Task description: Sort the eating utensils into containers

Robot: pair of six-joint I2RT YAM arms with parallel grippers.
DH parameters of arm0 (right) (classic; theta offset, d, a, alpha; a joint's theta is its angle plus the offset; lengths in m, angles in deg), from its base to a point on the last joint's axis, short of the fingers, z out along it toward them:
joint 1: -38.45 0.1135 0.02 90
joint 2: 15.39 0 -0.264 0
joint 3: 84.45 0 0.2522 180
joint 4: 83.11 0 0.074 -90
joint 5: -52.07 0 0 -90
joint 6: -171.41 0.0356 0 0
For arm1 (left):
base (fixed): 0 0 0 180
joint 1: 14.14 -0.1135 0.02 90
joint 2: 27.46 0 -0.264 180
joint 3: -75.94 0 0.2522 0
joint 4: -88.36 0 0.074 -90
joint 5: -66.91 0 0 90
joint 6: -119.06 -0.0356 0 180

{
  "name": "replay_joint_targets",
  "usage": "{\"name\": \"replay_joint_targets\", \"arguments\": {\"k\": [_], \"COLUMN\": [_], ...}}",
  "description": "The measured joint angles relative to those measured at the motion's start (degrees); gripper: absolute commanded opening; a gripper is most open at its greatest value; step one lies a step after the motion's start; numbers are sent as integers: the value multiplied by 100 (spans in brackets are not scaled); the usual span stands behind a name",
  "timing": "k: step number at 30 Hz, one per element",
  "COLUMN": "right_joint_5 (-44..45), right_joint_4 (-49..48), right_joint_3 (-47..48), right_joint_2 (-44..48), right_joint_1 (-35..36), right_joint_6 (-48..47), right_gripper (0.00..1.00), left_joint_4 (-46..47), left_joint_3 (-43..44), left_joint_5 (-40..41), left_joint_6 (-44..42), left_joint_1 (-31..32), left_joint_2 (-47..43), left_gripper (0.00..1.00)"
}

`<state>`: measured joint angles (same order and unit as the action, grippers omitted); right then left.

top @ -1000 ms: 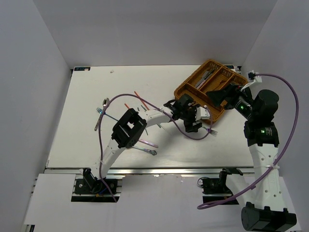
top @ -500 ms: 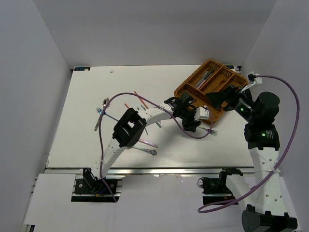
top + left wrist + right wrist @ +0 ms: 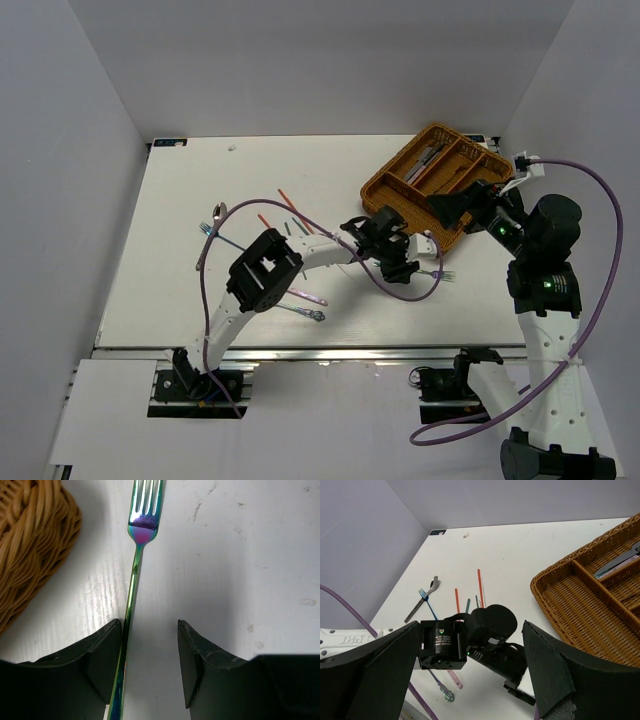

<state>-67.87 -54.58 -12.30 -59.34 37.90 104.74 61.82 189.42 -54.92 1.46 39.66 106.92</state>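
Observation:
An iridescent green-purple fork (image 3: 134,575) lies flat on the white table beside the wicker tray's corner (image 3: 30,545). In the top view the fork (image 3: 441,273) lies just in front of the tray (image 3: 380,190). My left gripper (image 3: 149,632) is partly open and low over the table. The fork's handle runs between its jaws, against the left finger (image 3: 102,655). It also shows in the top view (image 3: 412,262). My right gripper (image 3: 445,207) hangs open and empty above the tray's near edge. Some utensils (image 3: 432,160) lie in the tray's compartments.
Red chopsticks (image 3: 292,207), a blue fork and a silver spoon (image 3: 212,225) lie at the table's left middle. A pink-handled piece (image 3: 306,297) and another utensil (image 3: 306,314) lie near the front edge, partly under my left arm. Its purple cable (image 3: 395,290) loops beside the fork.
My left gripper has turned and moved toward the front edge, partly closing around the fork's handle. My right gripper has stayed still over the tray.

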Motion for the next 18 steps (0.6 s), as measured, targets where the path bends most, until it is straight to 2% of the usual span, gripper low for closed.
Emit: {"name": "replay_joint_targets", "arguments": {"k": [8, 13, 17, 18], "right_joint_5": [0, 0, 2, 4], "right_joint_4": [55, 55, 59, 63], "right_joint_3": [0, -2, -2, -2], "right_joint_2": [4, 4, 4, 4], "right_joint_1": [22, 22, 22, 35], "right_joint_6": [-7, -28, -70, -90], "right_gripper": [86, 86, 85, 85], "left_joint_4": [177, 463, 544, 535], "left_joint_3": [55, 87, 229, 271], "left_joint_5": [369, 588, 682, 695], "left_joint_6": [247, 492, 616, 629], "left_joint_1": [258, 380, 424, 433], "left_joint_2": [57, 140, 249, 275], "left_gripper": [58, 52, 39, 32]}}
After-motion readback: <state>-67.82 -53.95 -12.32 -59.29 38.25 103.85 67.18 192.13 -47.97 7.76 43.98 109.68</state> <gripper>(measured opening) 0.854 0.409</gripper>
